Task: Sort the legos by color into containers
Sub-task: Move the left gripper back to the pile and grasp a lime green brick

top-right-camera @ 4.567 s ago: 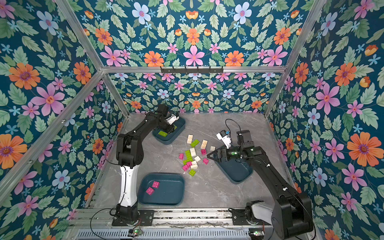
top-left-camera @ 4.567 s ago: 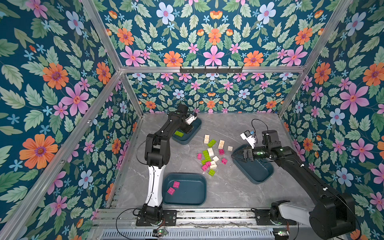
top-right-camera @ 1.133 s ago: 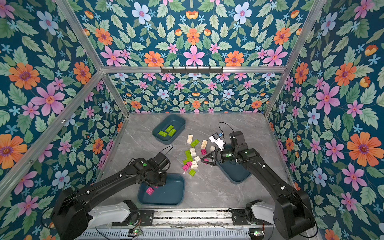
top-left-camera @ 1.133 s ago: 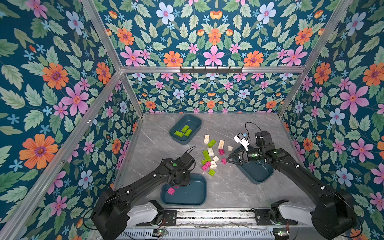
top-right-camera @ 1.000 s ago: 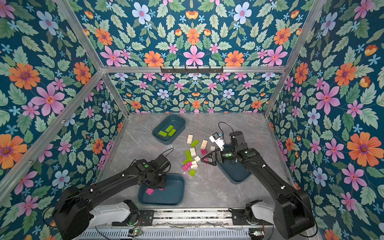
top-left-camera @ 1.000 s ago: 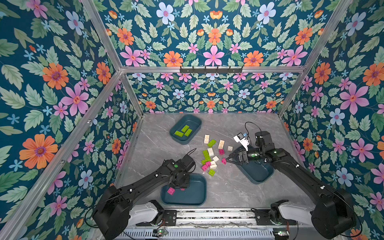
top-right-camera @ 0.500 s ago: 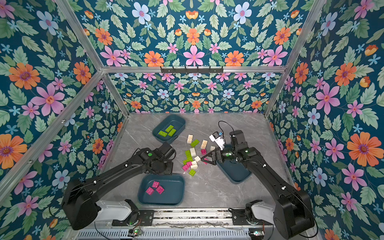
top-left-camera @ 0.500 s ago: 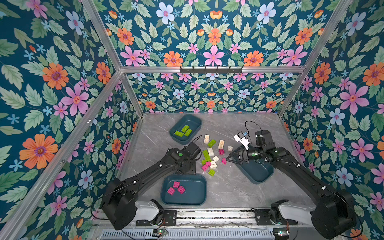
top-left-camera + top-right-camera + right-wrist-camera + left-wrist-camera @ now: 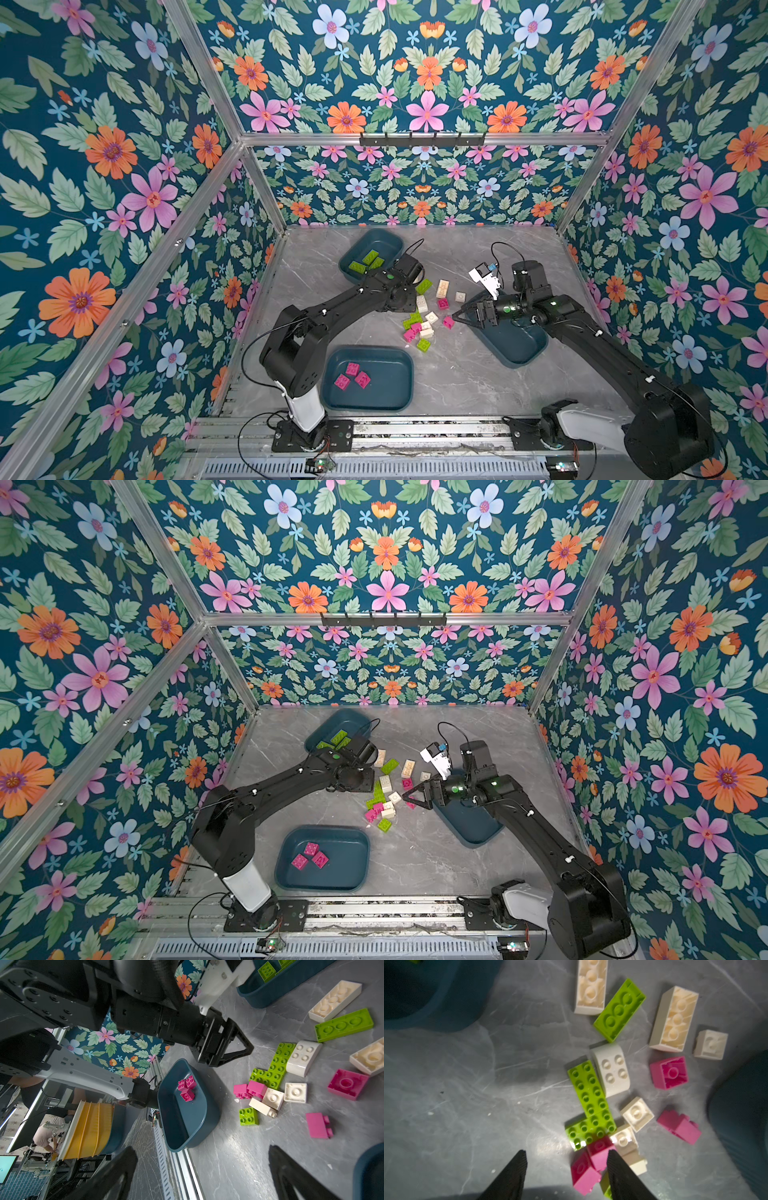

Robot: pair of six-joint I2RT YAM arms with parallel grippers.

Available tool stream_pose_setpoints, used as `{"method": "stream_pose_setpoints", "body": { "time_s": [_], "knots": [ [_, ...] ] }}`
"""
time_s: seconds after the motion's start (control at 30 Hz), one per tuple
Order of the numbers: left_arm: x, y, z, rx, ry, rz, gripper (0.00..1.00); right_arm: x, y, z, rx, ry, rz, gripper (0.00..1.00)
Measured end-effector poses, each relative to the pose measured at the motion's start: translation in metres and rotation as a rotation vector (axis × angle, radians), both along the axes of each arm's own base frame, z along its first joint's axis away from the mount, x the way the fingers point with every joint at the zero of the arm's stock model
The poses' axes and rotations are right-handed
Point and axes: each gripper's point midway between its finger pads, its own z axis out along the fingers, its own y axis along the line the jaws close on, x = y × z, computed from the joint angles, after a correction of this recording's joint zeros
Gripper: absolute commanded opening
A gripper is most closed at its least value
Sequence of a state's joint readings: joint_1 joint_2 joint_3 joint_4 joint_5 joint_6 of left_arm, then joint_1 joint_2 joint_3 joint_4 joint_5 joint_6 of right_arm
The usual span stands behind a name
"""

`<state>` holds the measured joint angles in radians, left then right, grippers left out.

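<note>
Because the legos (image 9: 591, 1093) touch, left gripper (image 9: 566, 1154), jaws apart and empty, may snag a wrong-colour neighbour; right gripper (image 9: 201, 1150) gapes too.

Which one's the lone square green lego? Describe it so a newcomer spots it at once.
Find the bin nearest the camera in both top views, holding three pink legos. Just beyond its far corner lies the loose pile; the lime green square lego sits at the pile's near edge. The other loose greens are long; this one is square, with four studs.
</note>
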<state>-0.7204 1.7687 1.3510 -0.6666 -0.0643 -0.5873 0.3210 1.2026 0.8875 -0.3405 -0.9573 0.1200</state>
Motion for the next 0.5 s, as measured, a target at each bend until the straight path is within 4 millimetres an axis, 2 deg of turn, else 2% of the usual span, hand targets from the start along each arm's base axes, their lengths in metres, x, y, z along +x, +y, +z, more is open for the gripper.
{"method": "stream_pose_setpoints", "body": {
  "time_s": [0.13,0.33,0.5],
  "knots": [
    [0.013,-0.012,-0.019,-0.005,0.018,0.035,0.57,0.001,-0.003,-0.002,-0.006,0.0,-0.015,0.99],
    [0.016,-0.014,-0.044,0.015,0.058,0.067,0.53,0.005,-0.01,-0.003,-0.012,-0.001,-0.041,0.99],
    [0.021,-0.021,-0.053,-0.001,0.06,0.082,0.52,0.006,-0.013,-0.006,-0.015,0.0,-0.049,0.99]
  ]
}}
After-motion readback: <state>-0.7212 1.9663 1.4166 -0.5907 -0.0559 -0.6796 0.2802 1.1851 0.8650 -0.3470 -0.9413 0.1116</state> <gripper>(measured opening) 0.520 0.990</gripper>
